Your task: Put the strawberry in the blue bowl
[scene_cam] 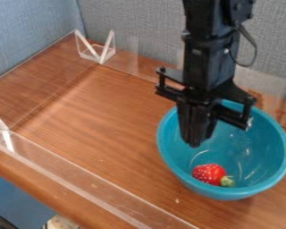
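The red strawberry [209, 173] with its green cap lies on the bottom of the teal-blue bowl [267, 143], toward the bowl's near side. The black gripper [196, 138] hangs straight down over the bowl, above and a little behind the strawberry and apart from it. Its fingers are pressed together, shut on nothing.
The bowl stands at the right end of a wooden table [86, 107]. Clear acrylic walls [62, 190] run along the table's front and left edges, with a clear bracket [97, 46] at the back left. A blue-grey wall is behind.
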You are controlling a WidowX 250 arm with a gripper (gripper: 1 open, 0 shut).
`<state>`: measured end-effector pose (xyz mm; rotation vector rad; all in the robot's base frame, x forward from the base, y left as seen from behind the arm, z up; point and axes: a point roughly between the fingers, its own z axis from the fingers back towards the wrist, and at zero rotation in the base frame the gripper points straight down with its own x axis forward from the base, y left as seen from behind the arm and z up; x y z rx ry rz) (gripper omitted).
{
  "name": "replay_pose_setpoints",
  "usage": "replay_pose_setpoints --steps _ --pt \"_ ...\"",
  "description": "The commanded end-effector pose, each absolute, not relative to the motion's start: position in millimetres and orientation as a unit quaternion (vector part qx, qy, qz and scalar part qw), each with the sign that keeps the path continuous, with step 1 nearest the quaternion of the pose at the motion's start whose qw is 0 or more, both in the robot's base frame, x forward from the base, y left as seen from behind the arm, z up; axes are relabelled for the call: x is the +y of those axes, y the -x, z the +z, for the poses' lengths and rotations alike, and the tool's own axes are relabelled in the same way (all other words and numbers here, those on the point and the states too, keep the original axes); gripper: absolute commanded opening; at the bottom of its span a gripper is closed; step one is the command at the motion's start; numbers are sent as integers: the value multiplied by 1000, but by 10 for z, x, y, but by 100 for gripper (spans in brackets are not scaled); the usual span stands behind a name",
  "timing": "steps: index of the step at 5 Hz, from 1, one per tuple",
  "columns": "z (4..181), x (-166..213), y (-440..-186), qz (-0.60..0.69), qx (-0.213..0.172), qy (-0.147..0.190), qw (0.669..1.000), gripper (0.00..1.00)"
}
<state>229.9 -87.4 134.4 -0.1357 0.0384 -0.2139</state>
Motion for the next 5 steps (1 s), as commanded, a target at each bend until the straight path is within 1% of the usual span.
replay_pose_setpoints --steps 1,2,3,5 --pt "1280 -840 -2323 -71 -2 67 995 0" --pt "1276 -834 -2381 -96 3 65 993 0" --pt "1300 -872 -2416 -127 8 64 990 100" --pt "887 -989 -2440 -156 16 62 986 100"
